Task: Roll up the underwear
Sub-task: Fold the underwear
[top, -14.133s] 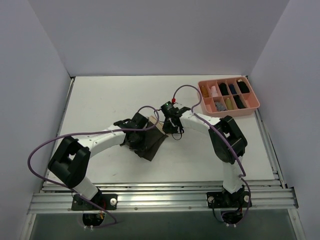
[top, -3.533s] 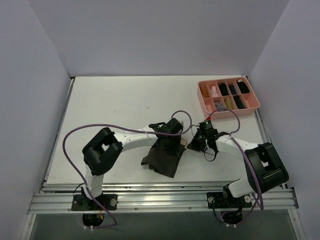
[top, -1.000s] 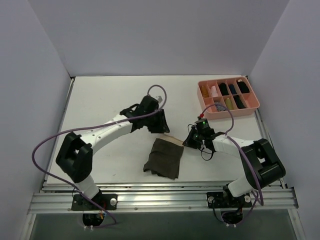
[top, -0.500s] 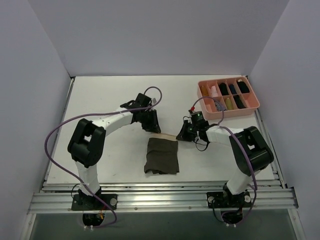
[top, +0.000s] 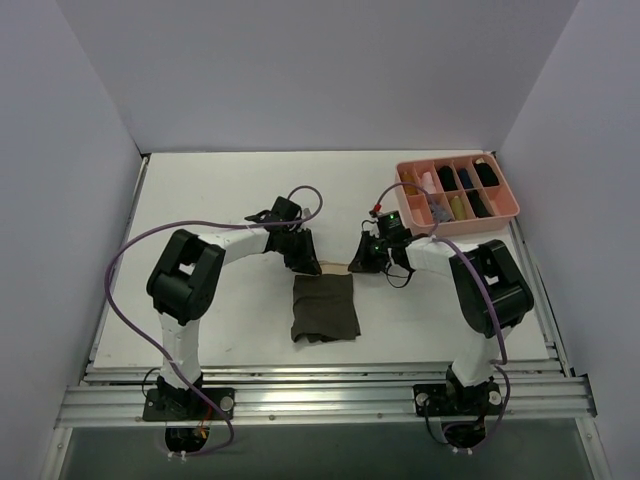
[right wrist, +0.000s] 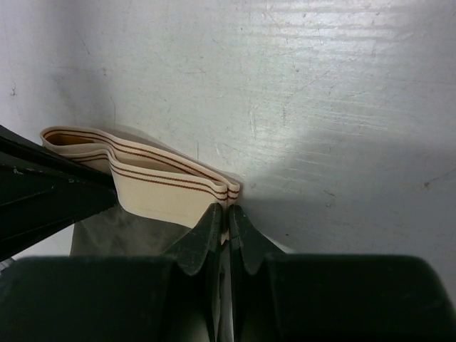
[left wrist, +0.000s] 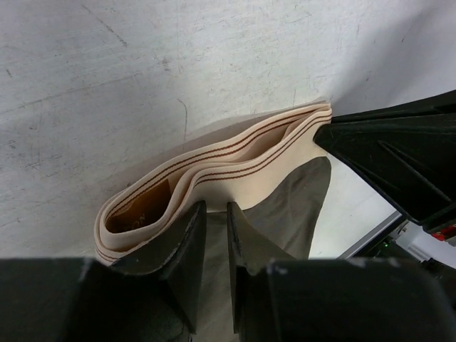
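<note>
From above, the underwear (top: pixel 325 310) lies flat near the middle of the white desk (top: pixel 220 200), folded into a dark olive rectangle. Its pale waistband (top: pixel 336 270) runs along the far edge. The left arm (top: pixel 235 238) curls in from the left and the right arm (top: pixel 425 252) from the right. Both sets of jaws are down at that waistband, left jaws near its middle, right jaws at its right end, facing each other across the strip. Well off to the far right sits the pink tray (top: pixel 470 222) with small bundles in its compartments.

Over to the left wrist view: the waistband (left wrist: pixel 214 160) is right there, several cream layers with thin brown stripes, bulging open in loops at the left end. The olive cloth (left wrist: pixel 299 206) spreads out below it. The left jaws stand narrow with a slim gap, their tips at the band's lower edge. Whether they actually pinch the cloth, I cannot tell. The right jaws show as a black wedge touching the band's far end.

Now the right wrist view: the right jaws are pressed together, tips closed on the end fold of the waistband (right wrist: pixel 157 189). The striped band snakes away to the left, olive cloth beneath it, and the left jaws loom dark at the left edge.
</note>
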